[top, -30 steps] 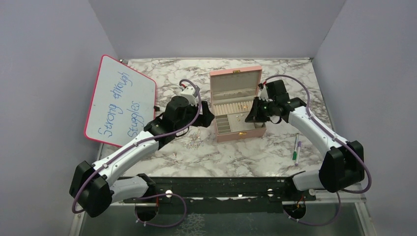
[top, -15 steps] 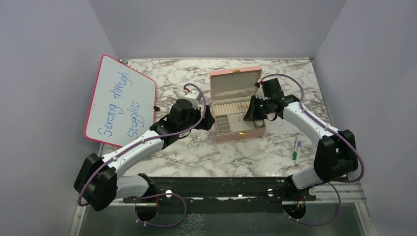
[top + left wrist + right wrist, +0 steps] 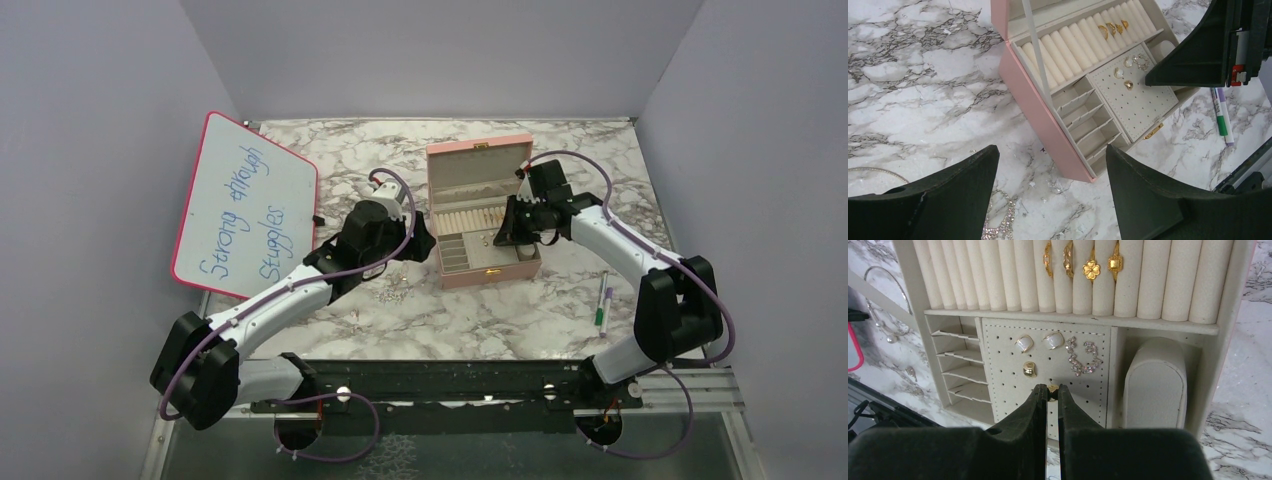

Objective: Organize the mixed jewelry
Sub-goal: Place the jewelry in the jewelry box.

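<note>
Over the box's [image 3: 480, 270] perforated panel [image 3: 1083, 390] the right gripper [image 3: 1049, 389] points down, its jaws almost together and pinching a tiny gold stud [image 3: 1052, 388] at the very ends of the fingers. So fine a grip probably serves to aim the post at a single hole. A like gold piece [image 3: 1029, 369] sits just up and left of it, so this looks like the second of a pair going in beside the first.

The box is sorted by kind. Gold rings [image 3: 1091, 267] are wedged between the rolls [image 3: 998, 275] at the back. White earrings [image 3: 1024, 343] and crystal earrings [image 3: 1083, 356] are pinned in pairs on the panel. The small slots [image 3: 960, 370] to the left are bare. The lid [image 3: 478, 170] stands upright behind, which leaves the tray open to both arms from the front.

The left gripper [image 3: 1050, 165] hovers just left of the box with its jaws wide apart and nothing between them. Below it the unsorted jewelry lies loose on the table [image 3: 450, 320]: a glittering chain [image 3: 1003, 220] and a thin hoop [image 3: 873, 171]. Holding wide above that pile likely keeps it ready for the next pick, and clear of the right arm working inside the box.

A marker [image 3: 602, 300] lies well to the right of the box.
</note>
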Controlling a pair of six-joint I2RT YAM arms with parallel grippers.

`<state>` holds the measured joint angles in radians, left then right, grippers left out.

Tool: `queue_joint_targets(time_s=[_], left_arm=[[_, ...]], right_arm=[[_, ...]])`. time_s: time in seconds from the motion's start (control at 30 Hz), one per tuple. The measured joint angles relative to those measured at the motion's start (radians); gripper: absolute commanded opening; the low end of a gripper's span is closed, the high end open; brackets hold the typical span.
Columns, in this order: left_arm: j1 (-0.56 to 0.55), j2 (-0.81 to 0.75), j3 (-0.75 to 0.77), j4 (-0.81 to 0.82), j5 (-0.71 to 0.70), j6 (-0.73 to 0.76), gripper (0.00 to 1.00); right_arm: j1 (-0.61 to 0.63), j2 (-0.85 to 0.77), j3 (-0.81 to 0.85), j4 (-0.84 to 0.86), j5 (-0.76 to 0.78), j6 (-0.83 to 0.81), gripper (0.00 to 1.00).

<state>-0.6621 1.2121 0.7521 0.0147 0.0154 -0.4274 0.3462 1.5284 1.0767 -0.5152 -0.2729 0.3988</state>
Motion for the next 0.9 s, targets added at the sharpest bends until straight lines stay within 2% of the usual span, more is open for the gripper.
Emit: queue_joint_targets(time_s=[0.9], left_arm=[[0.009,0.014,-0.001,0.016,0.003,-0.017,0.8]], right_arm=[[0.001,0.018,0.03,-0.021,0.018,-0.027,0.13]])
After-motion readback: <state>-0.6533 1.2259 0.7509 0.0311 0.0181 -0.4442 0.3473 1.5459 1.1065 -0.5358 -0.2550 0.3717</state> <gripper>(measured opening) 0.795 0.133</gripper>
